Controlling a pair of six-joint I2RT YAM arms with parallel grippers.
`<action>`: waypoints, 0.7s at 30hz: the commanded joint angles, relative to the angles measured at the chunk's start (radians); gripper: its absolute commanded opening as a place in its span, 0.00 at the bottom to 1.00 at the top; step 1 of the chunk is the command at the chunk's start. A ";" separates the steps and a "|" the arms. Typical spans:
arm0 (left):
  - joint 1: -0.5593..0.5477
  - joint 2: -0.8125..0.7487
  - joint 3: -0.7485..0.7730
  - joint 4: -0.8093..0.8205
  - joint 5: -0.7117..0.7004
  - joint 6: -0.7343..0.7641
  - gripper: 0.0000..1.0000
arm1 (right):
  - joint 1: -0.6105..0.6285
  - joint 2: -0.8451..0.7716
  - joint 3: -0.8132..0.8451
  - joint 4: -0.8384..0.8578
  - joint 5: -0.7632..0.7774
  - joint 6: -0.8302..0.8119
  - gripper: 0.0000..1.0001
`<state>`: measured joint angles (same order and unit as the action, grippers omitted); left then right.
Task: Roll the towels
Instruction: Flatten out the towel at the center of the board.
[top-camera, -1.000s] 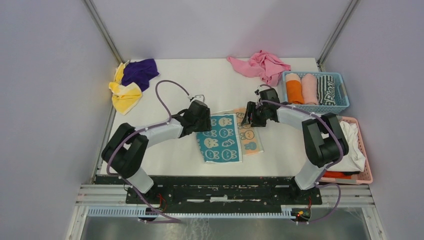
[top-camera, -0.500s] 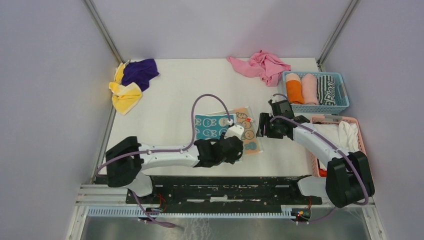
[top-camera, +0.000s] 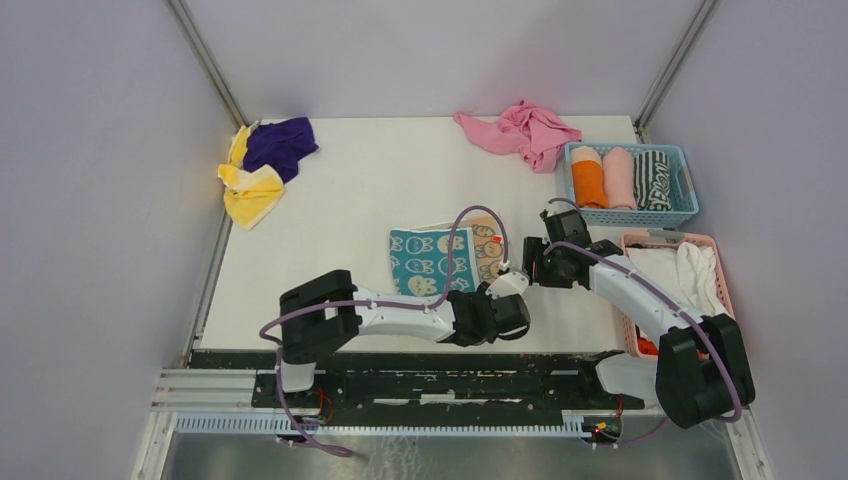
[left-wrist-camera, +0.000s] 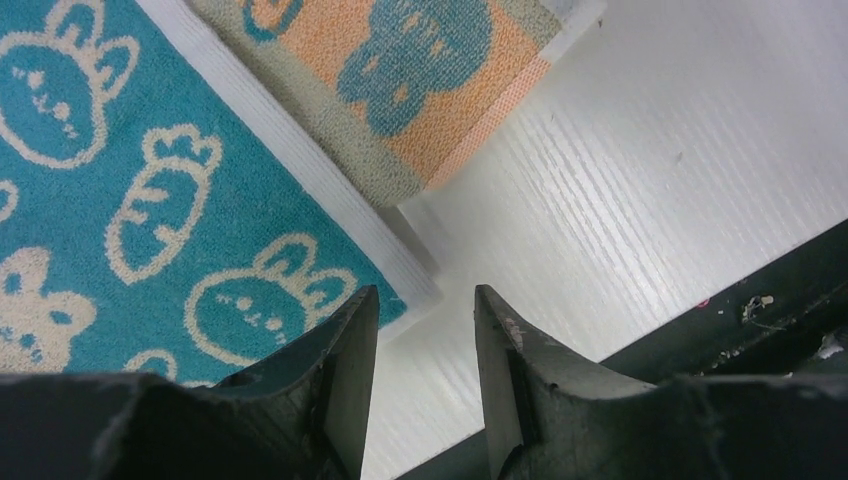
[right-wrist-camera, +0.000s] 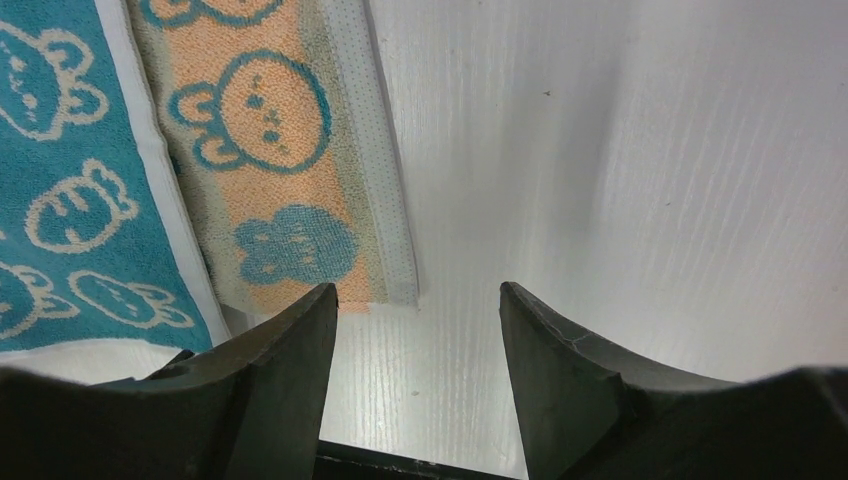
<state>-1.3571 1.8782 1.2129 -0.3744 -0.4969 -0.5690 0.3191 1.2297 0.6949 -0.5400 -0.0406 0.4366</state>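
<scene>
Teal bunny towel (top-camera: 430, 262) lies flat near the middle of the bench (top-camera: 330, 220) when seen from above. An orange bunny cloth (top-camera: 488, 245) peeks out along its right side. The yellow towel (top-camera: 250, 192) and the purple towel (top-camera: 282, 143) sit in a heap at the far left corner, not rolled yet. The left pincer (top-camera: 503, 305) is stretched across to the near right corner of the teal one, and the right pincer (top-camera: 533, 265) hangs just beside the orange cloth. From the left wrist, the left pincer (left-wrist-camera: 425, 300) is a little open with nothing in it. The white corner of the teal towel sits right at the gap. From the right wrist, the right pincer (right-wrist-camera: 415, 295) is wide open and empty over bare bench, next to the near corner of the orange cloth. I think the step is getting hold of the near edge to start a roll. Next the left pincer likely has to drop and pinch that corner, and the right one has to catch the edge too, so the roll turns evenly.
</scene>
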 joint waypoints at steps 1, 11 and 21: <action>0.003 0.043 0.081 -0.032 -0.054 0.028 0.47 | 0.003 -0.029 -0.005 0.008 0.022 -0.015 0.69; 0.029 0.085 0.091 -0.117 -0.037 -0.046 0.47 | 0.003 -0.042 -0.008 0.002 0.024 -0.020 0.69; 0.074 0.101 0.056 -0.105 0.068 -0.080 0.36 | 0.003 -0.044 0.005 -0.027 0.005 -0.027 0.68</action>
<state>-1.3128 1.9610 1.2831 -0.4599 -0.4709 -0.6014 0.3191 1.2106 0.6895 -0.5522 -0.0406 0.4217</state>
